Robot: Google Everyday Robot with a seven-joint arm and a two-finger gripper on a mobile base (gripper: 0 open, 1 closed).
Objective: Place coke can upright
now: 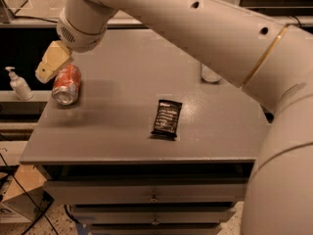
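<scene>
Camera view spotter: You have the can (67, 83) at the far left of the table (127, 106), close to its left edge. It is red with white markings and leans over, one silver end turned toward the camera. It isn't upright yet.

Operator: Is the tool on it?

Camera view spotter: The tool (55, 62) hovers open above the can's upper left side, at the end of the arm that reaches across the table. It is not grasping the can. The tool is not tipping or carrying the can, which rests at that lean on its own.

Operator: Why so near the edge?

Camera view spotter: Judging from the layout alone, that spot keeps the can well apart from the black wrapper (167, 119) in the middle and from the clear bottle (210, 74) at the back, which is mostly hidden by the arm. Nothing crowds your landing. The edge is your risk: a can toppling leftward could roll off toward the soap dispenser (18, 83) beyond the table.

Operator: Any labels readable?

Camera view spotter: None. The can's white markings don't resolve into a brand name. The wrapper shows pale lines of print I can't make out, and the bottle shows nothing legible.
</scene>
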